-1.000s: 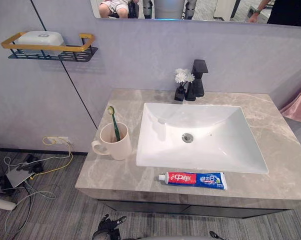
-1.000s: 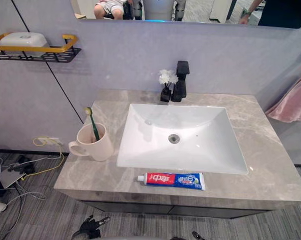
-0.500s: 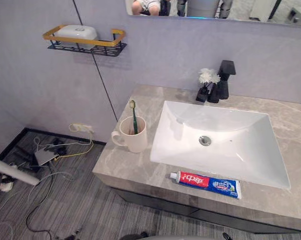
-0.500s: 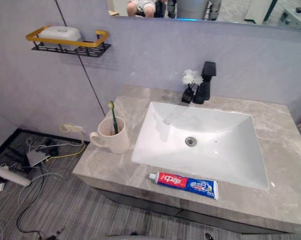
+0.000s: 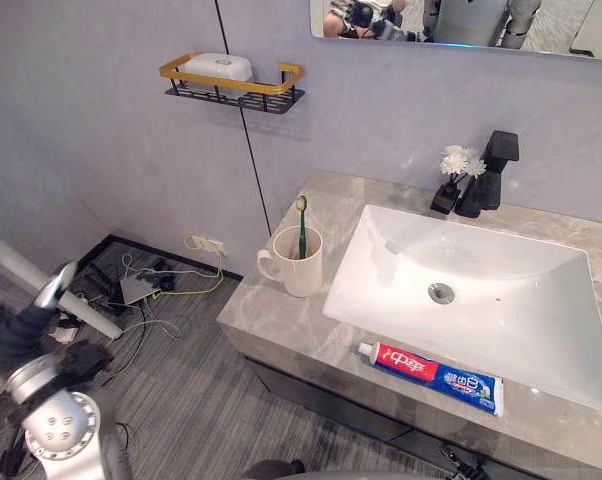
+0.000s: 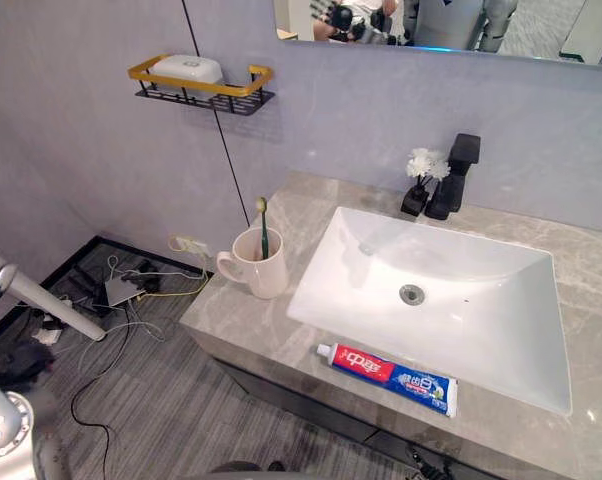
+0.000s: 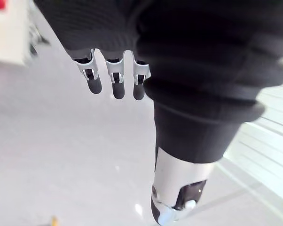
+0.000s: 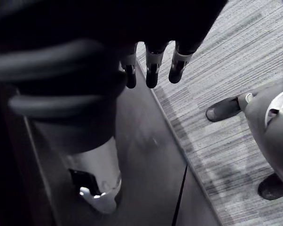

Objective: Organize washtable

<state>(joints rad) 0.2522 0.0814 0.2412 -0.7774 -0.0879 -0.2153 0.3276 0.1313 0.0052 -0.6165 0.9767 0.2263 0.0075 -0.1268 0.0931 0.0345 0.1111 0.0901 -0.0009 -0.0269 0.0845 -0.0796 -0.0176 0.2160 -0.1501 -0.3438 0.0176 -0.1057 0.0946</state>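
On the grey marble washtable (image 5: 281, 325), a cream mug (image 5: 299, 268) holds a green toothbrush (image 5: 302, 222) left of the white sink (image 5: 501, 300). A red and blue toothpaste tube (image 5: 431, 364) lies flat along the front edge. My left hand (image 5: 16, 335) is low at the far left, well away from the table; in its wrist view its fingers (image 7: 113, 77) hang relaxed and hold nothing. In the right wrist view my right hand (image 8: 151, 70) is open and empty, down beside the dark cabinet front (image 8: 146, 160) above the carpet.
A black faucet (image 5: 491, 170) and a small vase of white flowers (image 5: 453, 175) stand behind the sink. A black and gold wall shelf (image 5: 233, 85) carries a white soap dish (image 5: 219, 67). Cables and a power strip (image 5: 141, 290) lie on the floor at left, beside a white pole (image 6: 41, 300).
The camera has swung left, so the washtable now sits further right in view. My left arm has come into view at the lower left. Nothing on the table has moved.
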